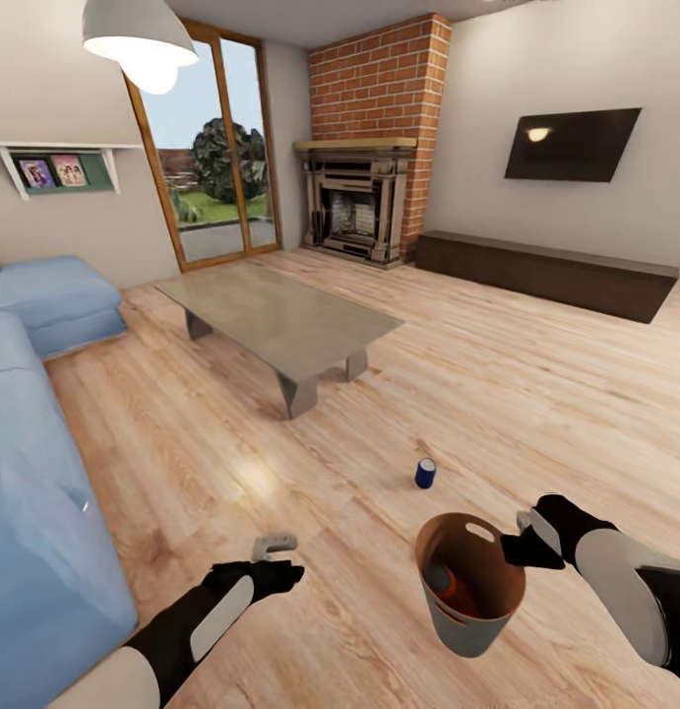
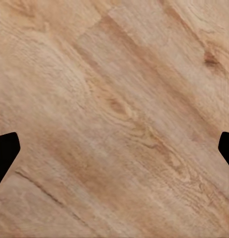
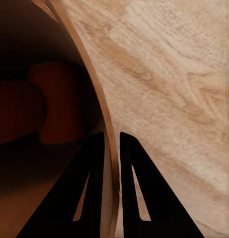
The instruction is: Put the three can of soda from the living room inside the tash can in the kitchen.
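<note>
Two right fingers (image 3: 102, 188) pinch the tash can (image 1: 477, 591) wall; left fingers (image 2: 5, 153) spread over floor (image 2: 114, 99).

Right pincer (image 1: 525, 537) grips trash can (image 1: 448, 615) rim; orange can (image 1: 446, 583) inside; blue can (image 1: 425, 474) on floor (image 1: 497, 394).

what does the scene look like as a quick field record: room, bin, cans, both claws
room: living room, wood floor, coffee table, sofa, fireplace
bin: held off the floor by its rim
cans: at least one orange can inside the bin; a blue-looking can upright on the floor beyond it
right claw: shut on the bin wall, one finger inside, one outside
left claw: open, empty, over bare floor
</note>
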Available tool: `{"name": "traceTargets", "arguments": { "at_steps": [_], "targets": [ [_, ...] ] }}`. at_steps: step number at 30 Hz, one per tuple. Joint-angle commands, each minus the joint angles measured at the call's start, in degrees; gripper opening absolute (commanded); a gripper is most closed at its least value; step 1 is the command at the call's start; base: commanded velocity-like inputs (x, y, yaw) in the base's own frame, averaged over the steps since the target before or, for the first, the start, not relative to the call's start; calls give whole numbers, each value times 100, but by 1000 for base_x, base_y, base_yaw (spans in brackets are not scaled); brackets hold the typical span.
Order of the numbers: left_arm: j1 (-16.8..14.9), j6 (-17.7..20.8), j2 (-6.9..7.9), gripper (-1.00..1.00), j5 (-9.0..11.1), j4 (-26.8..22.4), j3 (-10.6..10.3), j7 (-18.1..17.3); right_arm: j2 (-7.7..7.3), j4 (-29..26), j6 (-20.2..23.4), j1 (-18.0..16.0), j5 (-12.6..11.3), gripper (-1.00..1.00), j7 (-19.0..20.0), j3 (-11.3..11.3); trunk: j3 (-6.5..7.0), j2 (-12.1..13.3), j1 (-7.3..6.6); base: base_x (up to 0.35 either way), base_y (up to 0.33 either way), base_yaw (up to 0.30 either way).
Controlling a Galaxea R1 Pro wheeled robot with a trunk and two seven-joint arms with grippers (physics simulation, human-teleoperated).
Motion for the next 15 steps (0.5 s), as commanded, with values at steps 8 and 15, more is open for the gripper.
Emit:
{"name": "traceTargets", "arguments": {
  "at_steps": [8,15],
  "targets": [
    [-4,-124,-9,100,-2,192,0,-14,-1,12,4,5,-68,-100,27,-74,1,0,0,0,0,-287],
    [-2,-134,-11,100,-2,211,1,-15,-3,27,4,7,-70,-100,35,-76,5,0,0,0,0,-287]
  ]
}}
